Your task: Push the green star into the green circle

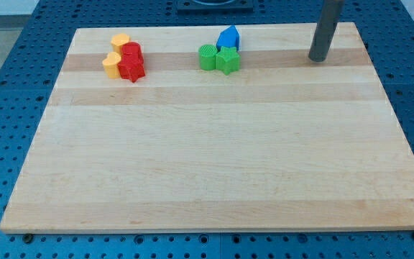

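The green star point(228, 60) sits near the view's top centre of the wooden board point(214, 165), touching the green circle point(207, 57) on its left. A blue block point(228, 37) stands just above the star. My tip point(317, 59) rests on the board at the view's upper right, well to the right of the green star and apart from all blocks.
A cluster at the view's upper left holds two yellow blocks point(120, 41) point(111, 64) and two red blocks point(132, 52) point(131, 69). The board lies on a blue perforated table point(6, 108).
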### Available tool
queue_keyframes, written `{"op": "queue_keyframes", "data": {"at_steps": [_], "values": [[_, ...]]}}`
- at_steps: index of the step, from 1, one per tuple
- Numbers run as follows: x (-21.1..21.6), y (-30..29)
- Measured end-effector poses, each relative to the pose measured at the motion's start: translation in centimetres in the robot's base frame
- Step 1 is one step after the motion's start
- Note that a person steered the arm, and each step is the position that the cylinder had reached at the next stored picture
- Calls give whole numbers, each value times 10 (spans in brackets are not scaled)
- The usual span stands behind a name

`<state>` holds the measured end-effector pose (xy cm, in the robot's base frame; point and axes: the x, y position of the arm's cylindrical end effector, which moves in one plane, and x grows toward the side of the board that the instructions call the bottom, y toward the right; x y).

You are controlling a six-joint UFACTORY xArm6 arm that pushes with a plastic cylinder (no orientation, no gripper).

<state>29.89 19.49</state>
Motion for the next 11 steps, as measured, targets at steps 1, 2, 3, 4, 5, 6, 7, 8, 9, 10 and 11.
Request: {"op": "queue_keyframes", "data": {"at_steps": [1, 2, 3, 4, 5, 6, 7, 8, 9, 10, 11], "values": [[10, 0], [11, 0], [7, -13], [-5, -42], [-5, -68], [-3, -99], [10, -121], [10, -145], [10, -180], [6, -208], [6, -208]]}}
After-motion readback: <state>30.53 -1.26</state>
